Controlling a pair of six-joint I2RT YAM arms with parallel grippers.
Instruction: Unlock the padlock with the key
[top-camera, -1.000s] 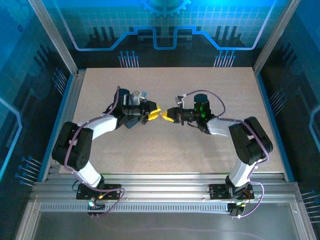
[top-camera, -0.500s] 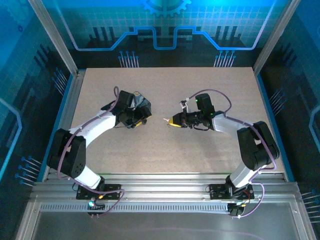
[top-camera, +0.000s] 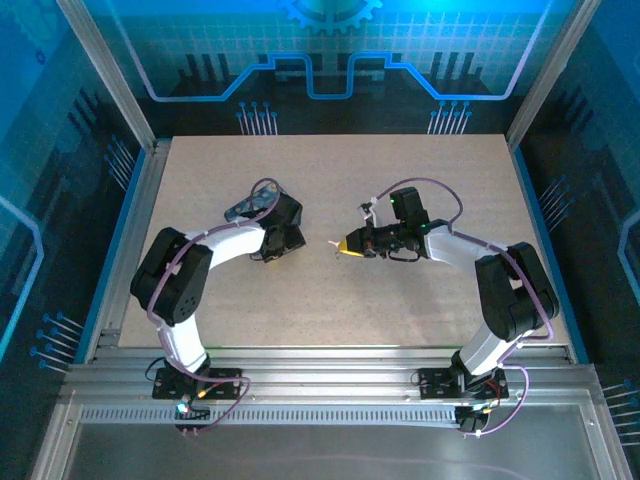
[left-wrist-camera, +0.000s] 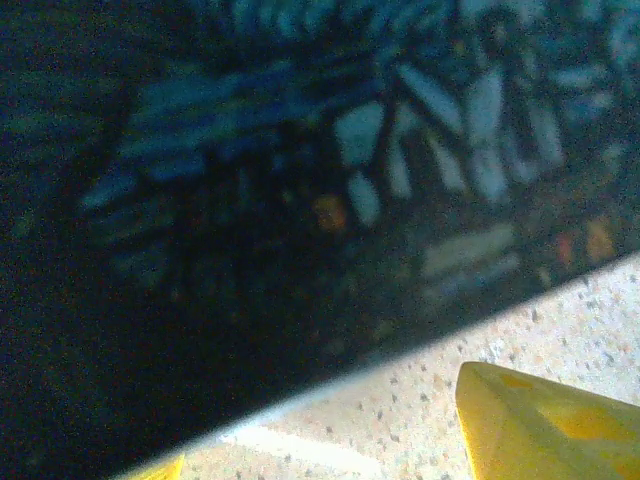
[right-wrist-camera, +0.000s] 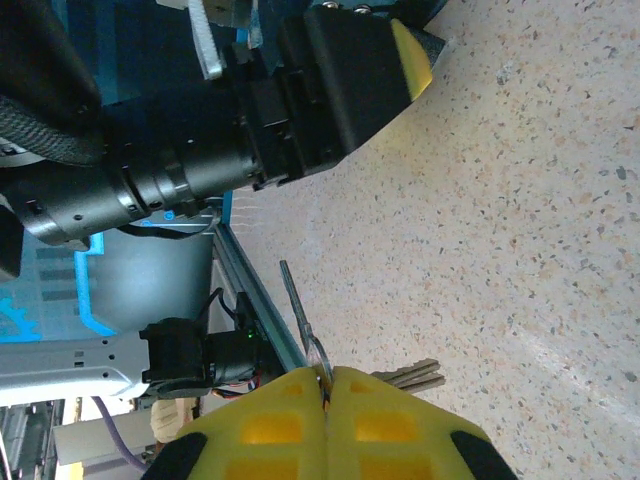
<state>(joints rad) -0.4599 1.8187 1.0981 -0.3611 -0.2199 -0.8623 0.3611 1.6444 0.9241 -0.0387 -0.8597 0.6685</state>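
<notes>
My right jaws, just right of centre in the overhead view, are pressed together on a key ring (right-wrist-camera: 318, 352). One key (right-wrist-camera: 296, 295) sticks out past the yellow pads (right-wrist-camera: 385, 420) and others splay beside them. My left jaws, left of centre, stand apart. One yellow finger (left-wrist-camera: 540, 425) sits at lower right over the speckled tabletop (left-wrist-camera: 400, 420), close against the dark blue patterned tin (left-wrist-camera: 300, 200).
</notes>
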